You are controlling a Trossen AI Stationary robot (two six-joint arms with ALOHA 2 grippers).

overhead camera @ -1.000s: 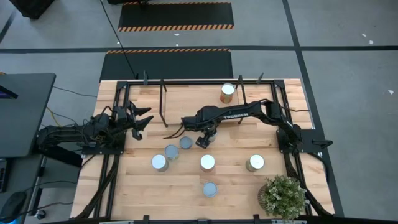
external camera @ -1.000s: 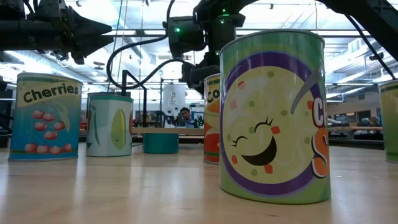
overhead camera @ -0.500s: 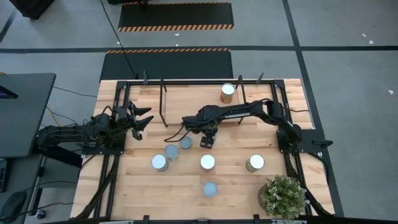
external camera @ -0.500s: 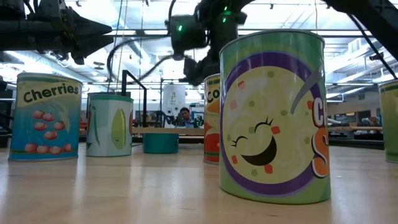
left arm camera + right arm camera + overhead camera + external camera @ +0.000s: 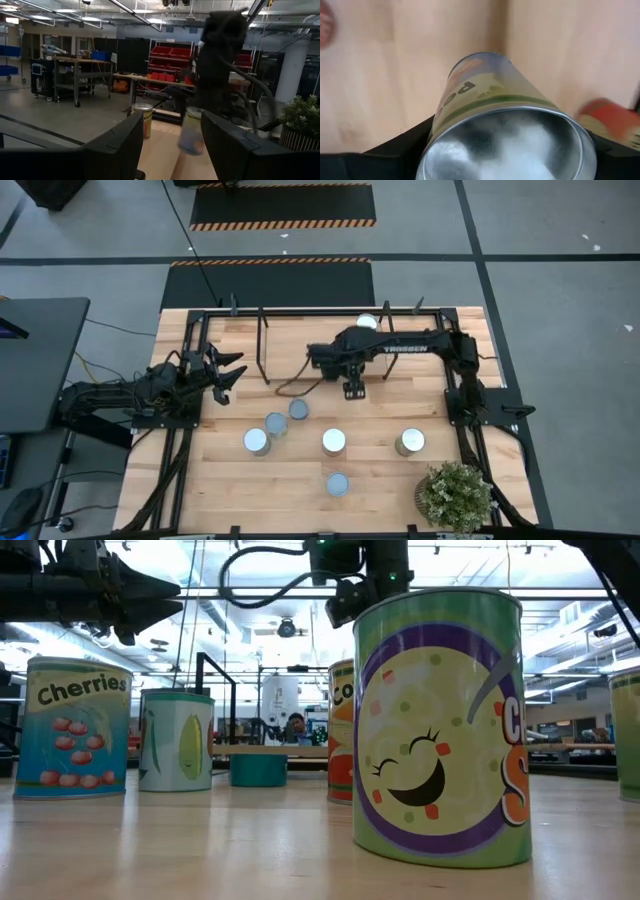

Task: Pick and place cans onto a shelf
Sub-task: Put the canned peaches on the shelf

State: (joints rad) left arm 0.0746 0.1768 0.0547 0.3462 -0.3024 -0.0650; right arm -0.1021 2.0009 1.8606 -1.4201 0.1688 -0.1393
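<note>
A can (image 5: pixel 505 130) with a green-banded label is seen pinched between the jaws of the right gripper (image 5: pixel 354 388), its silver rim filling the right wrist view above pale wood. In the high view this gripper is placed just past the centre of the desk (image 5: pixel 300 480), toward twelve o'clock, with the arm stretched in from the three o'clock side. A further can (image 5: pixel 366 323) is partly covered by that arm at about one o'clock, inside the black rod frame of the shelf (image 5: pixel 300 340).

The left gripper (image 5: pixel 228 372) is held at nine o'clock, near the desk's edge, its jaws spread and nothing between them; its dark fingers (image 5: pixel 115 150) are seen framing an orange-labelled can (image 5: pixel 142 120) in the left wrist view.

Six cans are left standing on the front half of the desk: two bluish-topped ones (image 5: pixel 287 416) just beside each other at about seven o'clock from the centre, a silver-topped one (image 5: pixel 257 441) further toward eight, one (image 5: pixel 333 441) at six, one (image 5: pixel 338 484) beyond it near the front edge, and one (image 5: pixel 409 442) at four o'clock. In the low view a green can with a smiling face (image 5: pixel 437 730) is seen nearest, with a "Cherries" can (image 5: pixel 74 728) at its nine o'clock. A small potted plant (image 5: pixel 456 496) is set at the five o'clock corner
</note>
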